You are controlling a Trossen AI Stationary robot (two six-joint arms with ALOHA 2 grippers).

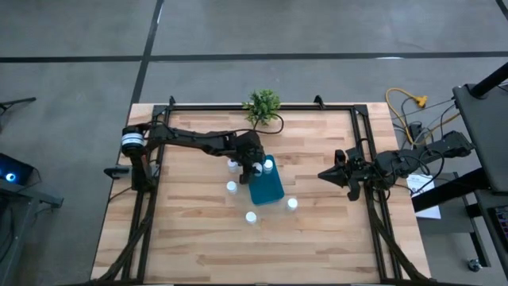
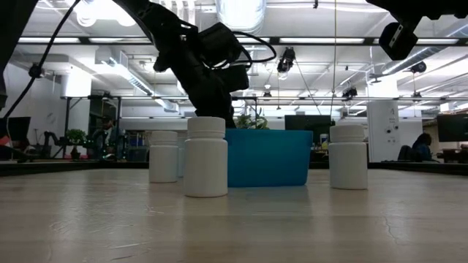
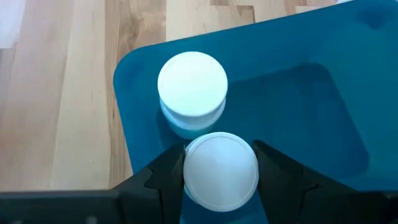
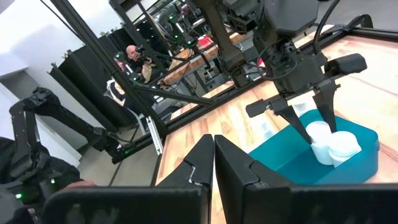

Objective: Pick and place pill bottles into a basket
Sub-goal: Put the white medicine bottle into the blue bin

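The teal-blue basket lies at the table's middle. One white pill bottle stands inside it, at its far end. My left gripper is over that end, shut on a second pill bottle inside the basket. Several more bottles stand upright on the table around the basket: and one by the arm. My right gripper is shut and empty at the table's right side. My left gripper pinches the pill bottle between its two fingers, one on each side, at or just under the cap. The fingers point down from above. The bottle is upright inside the basket next to the other bottle; the basket wall hides its base.
A small green potted plant stands at the table's far edge. A black frame runs round the table. Bare wood lies in front of the basket and to its right. People are in the room beyond the table.
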